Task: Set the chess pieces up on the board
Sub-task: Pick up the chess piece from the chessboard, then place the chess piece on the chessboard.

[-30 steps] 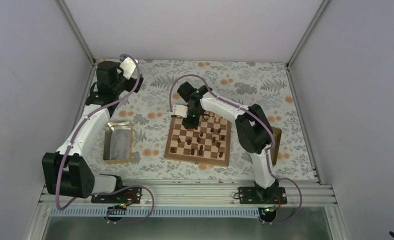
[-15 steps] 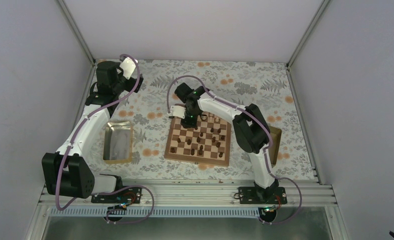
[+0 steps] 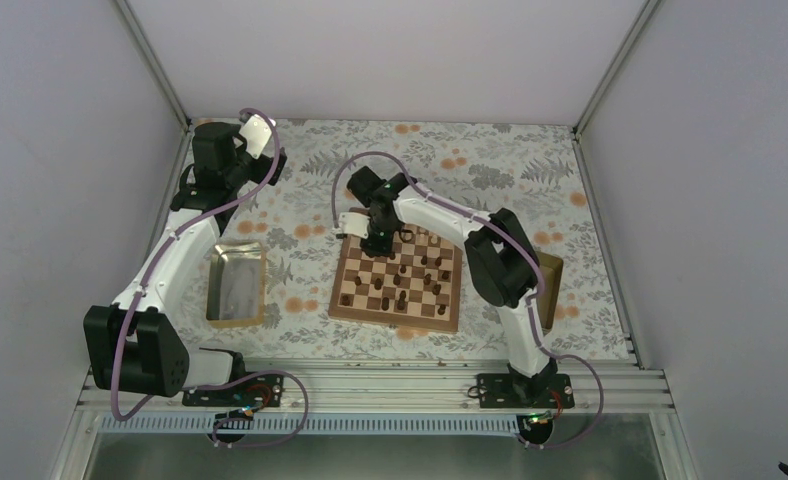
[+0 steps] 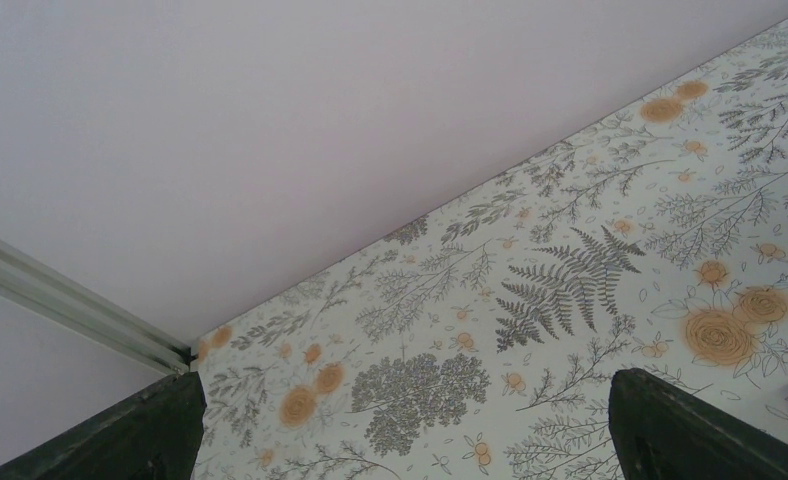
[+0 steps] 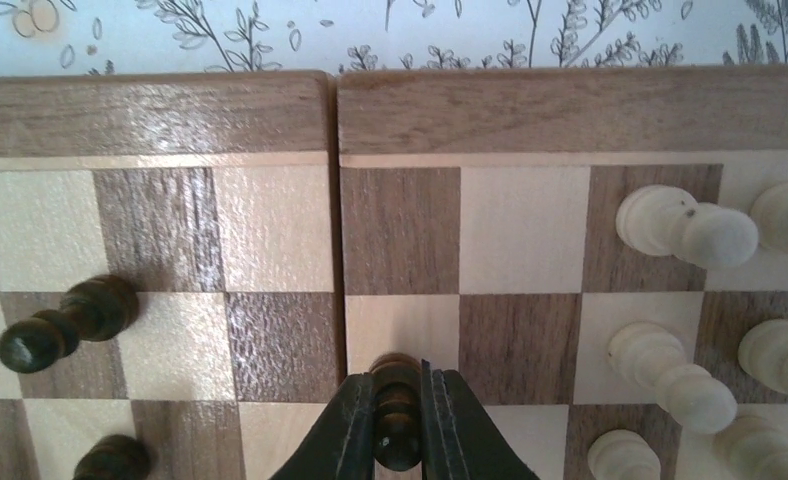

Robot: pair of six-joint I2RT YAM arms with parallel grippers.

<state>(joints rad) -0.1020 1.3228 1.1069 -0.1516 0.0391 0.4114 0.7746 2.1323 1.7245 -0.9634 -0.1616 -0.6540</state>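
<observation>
Dark chessman [image 5: 398, 415] held over the board [image 5: 150, 110].
Right gripper [image 5: 398, 390], clamped on it, has barely moved; placement pending. Left gripper [image 4: 405, 430] idle, jaws apart.

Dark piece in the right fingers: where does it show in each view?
Right wrist: bottom centre, the dark piece pinched between the fingers.
Top external: hidden under the right gripper, over the board, at its far-left area.
Left wrist: not in it.
Shared landmark: the board's brown border, across the top of the right wrist view.
</observation>
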